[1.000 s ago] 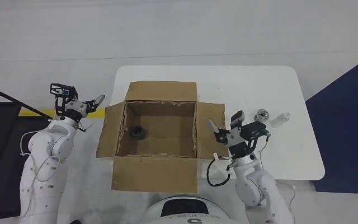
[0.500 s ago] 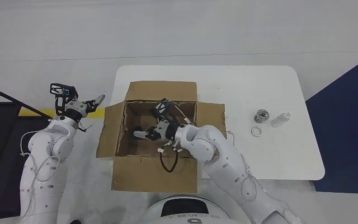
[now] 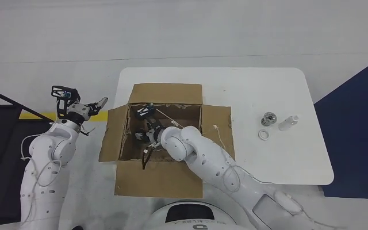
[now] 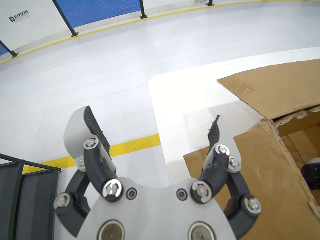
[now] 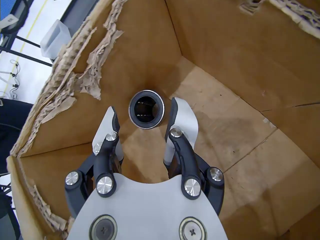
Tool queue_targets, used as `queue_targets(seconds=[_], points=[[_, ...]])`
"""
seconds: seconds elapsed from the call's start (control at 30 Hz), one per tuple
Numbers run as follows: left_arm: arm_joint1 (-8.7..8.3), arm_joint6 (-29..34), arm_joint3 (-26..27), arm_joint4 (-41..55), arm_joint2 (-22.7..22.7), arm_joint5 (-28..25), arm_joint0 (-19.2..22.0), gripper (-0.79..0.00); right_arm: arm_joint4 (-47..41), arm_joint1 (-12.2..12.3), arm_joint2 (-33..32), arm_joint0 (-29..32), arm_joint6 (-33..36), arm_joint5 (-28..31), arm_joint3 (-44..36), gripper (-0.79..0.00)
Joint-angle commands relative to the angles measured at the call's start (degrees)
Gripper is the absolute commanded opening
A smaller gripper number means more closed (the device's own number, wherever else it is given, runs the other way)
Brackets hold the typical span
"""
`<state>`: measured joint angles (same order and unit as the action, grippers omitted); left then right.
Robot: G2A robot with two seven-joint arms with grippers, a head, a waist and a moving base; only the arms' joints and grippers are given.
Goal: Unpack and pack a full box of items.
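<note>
An open cardboard box (image 3: 167, 92) stands on the white table (image 3: 264, 86). Inside it, near the left wall, stands a black metal ring (image 5: 146, 112) with its opening facing up. My right gripper (image 5: 143, 104) is down in the box with its fingers open, the tips on either side of the ring and not touching it. From above, the right gripper (image 3: 144, 129) covers most of the ring. My left gripper (image 4: 152, 113) hangs open and holds nothing, off the table's left edge over the floor, beside the box's left flap (image 4: 270, 93); from above, the left gripper (image 3: 96, 105) is there too.
On the table to the right of the box lie a small metal part (image 3: 268, 119), a small clear bottle (image 3: 288, 122) and a pale ring (image 3: 263, 134). The box walls (image 5: 225, 38) have torn paper edges. A dark rack (image 4: 27, 196) stands left of the table.
The right arm swung from the table's right side into the box, then further toward its left wall, ending at the ring. The left arm has not moved.
</note>
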<state>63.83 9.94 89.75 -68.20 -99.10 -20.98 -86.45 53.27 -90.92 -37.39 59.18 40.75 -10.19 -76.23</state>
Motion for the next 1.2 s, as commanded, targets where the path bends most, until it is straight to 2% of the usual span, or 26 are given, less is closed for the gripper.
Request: queue_targets(seconds=[0.0, 0.2, 0.37, 0.57, 0.73, 1.03, 1.13, 1.17], points=[[0.0, 0.0, 0.0, 0.0, 0.0, 0.0, 0.0, 0.0, 0.7, -0.4, 0.5, -0.5, 0.0, -2.7, 1.3, -0.413], [0.0, 0.0, 0.0, 0.0, 0.0, 0.0, 0.0, 0.0, 1.4, -1.5, 1.6, -1.5, 0.7, -6.3, 3.2, -0.446], [0.0, 0.0, 0.0, 0.0, 0.0, 0.0, 0.0, 0.0, 1.8, -2.5, 2.5, -2.8, 2.8, -8.5, 4.9, -0.443], [0.0, 0.0, 0.0, 0.0, 0.0, 0.0, 0.0, 0.0, 2.0, -3.1, 2.3, -3.6, 4.8, -10.3, 5.5, -0.496], [0.0, 0.0, 0.0, 0.0, 0.0, 0.0, 0.0, 0.0, 3.3, -2.9, 1.6, -2.9, 5.9, -11.2, 4.5, -0.542], [0.0, 0.0, 0.0, 0.0, 0.0, 0.0, 0.0, 0.0, 4.1, -3.9, 2.7, -4.4, 9.6, -10.7, 6.4, -0.57], [0.0, 0.0, 0.0, 0.0, 0.0, 0.0, 0.0, 0.0, 3.8, -4.5, 3.0, -5.2, 10.3, -10.7, 7.9, -0.606], [0.0, 0.0, 0.0, 0.0, 0.0, 0.0, 0.0, 0.0, 3.6, -4.7, 3.1, -5.4, 10.4, -10.5, 8.3, -0.65]])
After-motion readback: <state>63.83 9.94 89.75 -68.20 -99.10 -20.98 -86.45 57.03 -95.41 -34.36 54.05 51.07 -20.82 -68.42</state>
